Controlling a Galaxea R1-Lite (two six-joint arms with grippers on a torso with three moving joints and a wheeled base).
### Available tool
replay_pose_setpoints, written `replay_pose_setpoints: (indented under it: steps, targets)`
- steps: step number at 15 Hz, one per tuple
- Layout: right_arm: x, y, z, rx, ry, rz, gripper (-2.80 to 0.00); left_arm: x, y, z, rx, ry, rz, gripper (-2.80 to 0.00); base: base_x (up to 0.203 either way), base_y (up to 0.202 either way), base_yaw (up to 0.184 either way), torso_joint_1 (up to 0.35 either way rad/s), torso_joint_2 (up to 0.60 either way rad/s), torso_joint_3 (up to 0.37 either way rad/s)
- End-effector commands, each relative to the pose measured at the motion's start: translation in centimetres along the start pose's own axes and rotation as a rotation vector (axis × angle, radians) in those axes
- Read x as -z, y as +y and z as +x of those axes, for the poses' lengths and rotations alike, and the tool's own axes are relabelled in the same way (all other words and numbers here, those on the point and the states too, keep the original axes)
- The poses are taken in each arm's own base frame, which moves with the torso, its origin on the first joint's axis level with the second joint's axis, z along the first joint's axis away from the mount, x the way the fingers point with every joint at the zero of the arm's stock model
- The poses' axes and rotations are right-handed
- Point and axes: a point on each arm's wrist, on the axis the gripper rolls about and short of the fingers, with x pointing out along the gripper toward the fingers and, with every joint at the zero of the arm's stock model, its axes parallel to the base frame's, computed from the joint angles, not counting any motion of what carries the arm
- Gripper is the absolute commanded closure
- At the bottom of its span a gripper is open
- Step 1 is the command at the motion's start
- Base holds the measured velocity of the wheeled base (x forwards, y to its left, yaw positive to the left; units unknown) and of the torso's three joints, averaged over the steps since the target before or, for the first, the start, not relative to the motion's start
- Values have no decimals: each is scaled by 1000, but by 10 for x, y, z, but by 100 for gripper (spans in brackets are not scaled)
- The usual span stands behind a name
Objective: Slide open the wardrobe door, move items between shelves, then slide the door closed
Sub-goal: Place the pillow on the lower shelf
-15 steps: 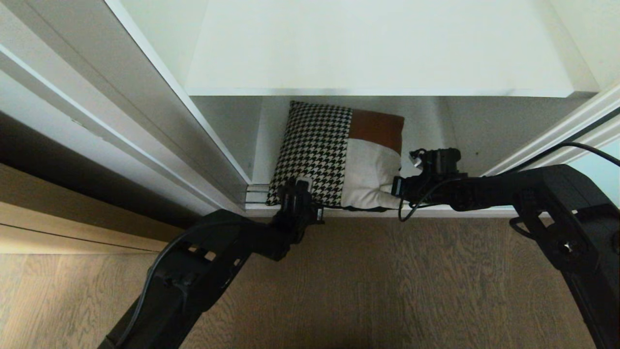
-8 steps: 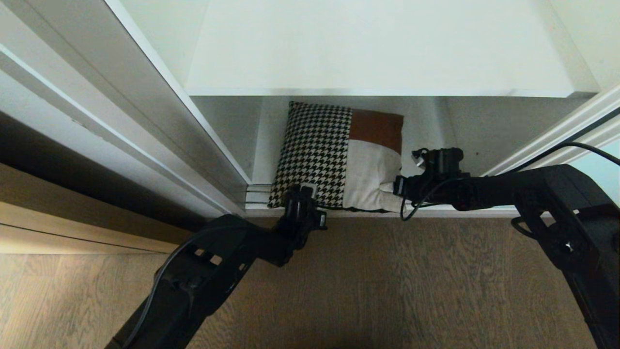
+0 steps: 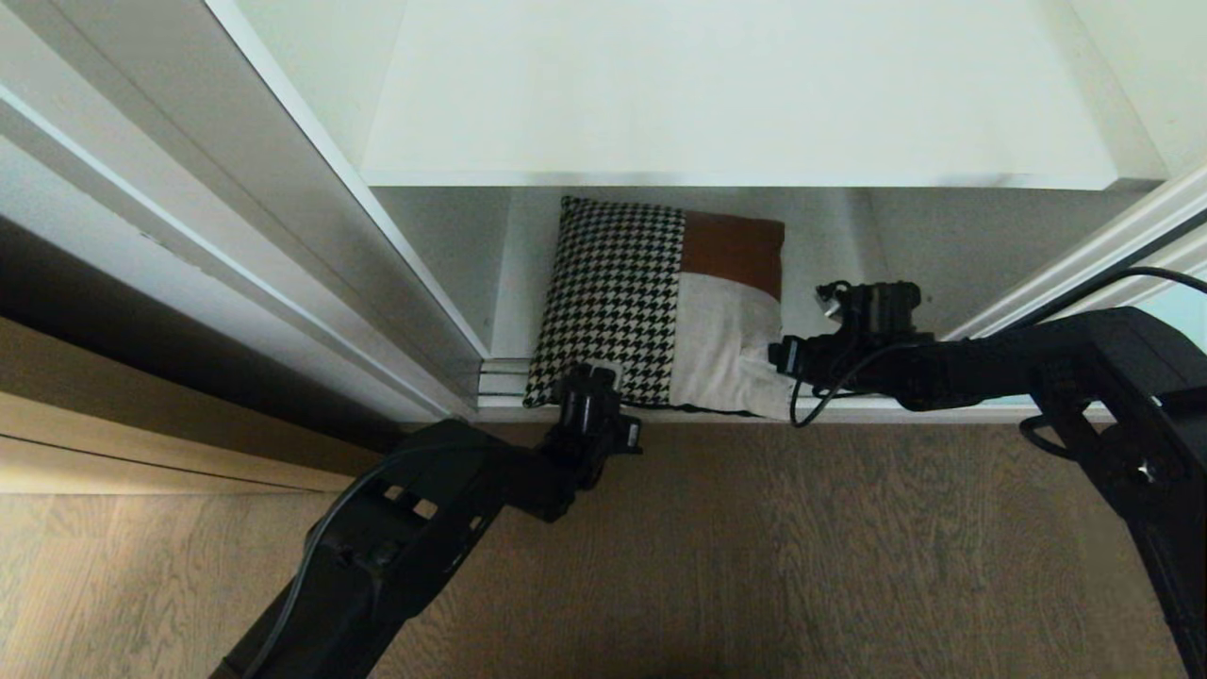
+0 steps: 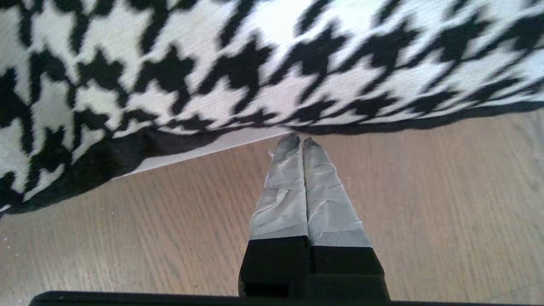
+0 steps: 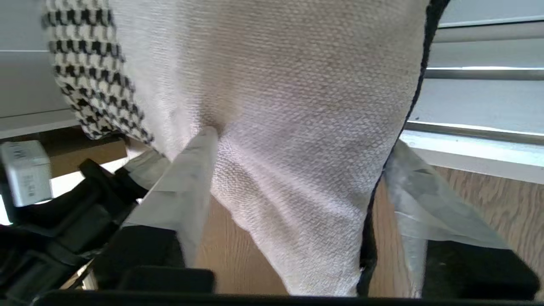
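The right gripper (image 5: pixel 297 157) is standing released astride the cushion's (image 3: pixel 660 311) cream corner at the shelf's (image 3: pixel 849 407) front edge; the left gripper (image 4: pixel 299 142) is clenched, empty.

Wood-grain floor (image 3: pixel 754 566) and the fittings at the wardrobe's foot

The floor is grey-brown with a long, streaky grain and fills the lower half of the head view; both wrist views show it too, warmer in tone, the grain close up in the left wrist view (image 4: pixel 425 191). Where the floor meets the wardrobe, a short stack of ridged silver track rails (image 3: pixel 500 377) shows on the left of the opening, and the right wrist view shows them as pale parallel bars (image 5: pixel 484 72). Further left, a tan band (image 3: pixel 141 443) with a thin dark seam runs aslant, under a deep shadowed strip (image 3: pixel 113 311).
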Motion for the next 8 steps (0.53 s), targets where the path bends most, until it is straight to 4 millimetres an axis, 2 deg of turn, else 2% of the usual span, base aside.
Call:
replay_pose_setpoints:
  steps: [1,4,8]
  targets:
    - [-2,8,-14,-5,-1,-1,-280,-1,0,0,2,-1,1,0,0,0,0,0,0,0]
    - [11,15,-32,-17,-8,-21,-280,1,-1,0,7,11,3,0,0,0,0,0,0,0]
    - [15,32,-63,-27,-6,-47,-280,-2,0,-1,5,0,1,0,0,0,0,0,0,0]
